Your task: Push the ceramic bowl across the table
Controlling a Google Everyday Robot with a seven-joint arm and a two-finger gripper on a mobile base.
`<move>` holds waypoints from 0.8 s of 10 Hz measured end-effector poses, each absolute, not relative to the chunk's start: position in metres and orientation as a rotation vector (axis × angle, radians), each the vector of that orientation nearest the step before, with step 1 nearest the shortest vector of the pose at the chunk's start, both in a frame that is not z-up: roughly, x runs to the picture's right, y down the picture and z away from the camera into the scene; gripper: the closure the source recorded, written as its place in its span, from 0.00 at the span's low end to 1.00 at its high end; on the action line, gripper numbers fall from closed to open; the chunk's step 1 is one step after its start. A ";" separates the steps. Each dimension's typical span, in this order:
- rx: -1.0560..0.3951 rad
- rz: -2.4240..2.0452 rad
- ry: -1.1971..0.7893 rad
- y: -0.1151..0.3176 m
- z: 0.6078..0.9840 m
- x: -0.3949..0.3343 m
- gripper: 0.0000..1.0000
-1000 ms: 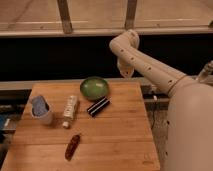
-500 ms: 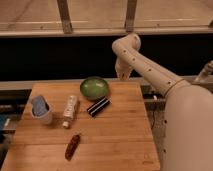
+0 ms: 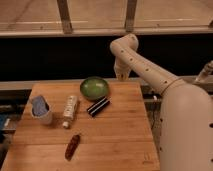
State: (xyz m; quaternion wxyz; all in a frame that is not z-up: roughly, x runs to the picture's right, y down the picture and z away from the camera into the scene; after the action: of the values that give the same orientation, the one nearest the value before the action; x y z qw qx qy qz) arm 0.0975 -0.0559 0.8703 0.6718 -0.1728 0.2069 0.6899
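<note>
The green ceramic bowl [image 3: 94,87] sits upright near the far edge of the wooden table [image 3: 120,135], about the middle of that edge. My gripper [image 3: 122,75] hangs from the white arm [image 3: 145,65] above the table's far right corner, to the right of the bowl and apart from it.
A black bar-shaped object [image 3: 98,106] lies just in front of the bowl. A white bottle [image 3: 70,110] lies left of it. A white-grey cup with a blue inside [image 3: 41,110] stands at the left edge. A reddish-brown item [image 3: 73,146] lies near the front. My white body [image 3: 187,130] fills the right side.
The arm has shifted slightly, with the gripper a little lower and nearer the bowl. The bowl and other objects have not moved.
</note>
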 end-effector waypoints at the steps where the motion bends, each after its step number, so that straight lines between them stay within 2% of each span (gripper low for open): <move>1: -0.405 1.545 0.474 -0.052 0.881 0.095 1.00; 3: -0.460 1.521 0.511 -0.034 0.918 0.091 1.00; 8: -0.568 1.491 0.565 -0.009 0.967 0.078 1.00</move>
State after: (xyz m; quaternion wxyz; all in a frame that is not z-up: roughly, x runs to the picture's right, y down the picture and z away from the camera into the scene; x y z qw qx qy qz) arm 0.0778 -0.0091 0.9671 0.6627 -0.2513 0.2498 0.6598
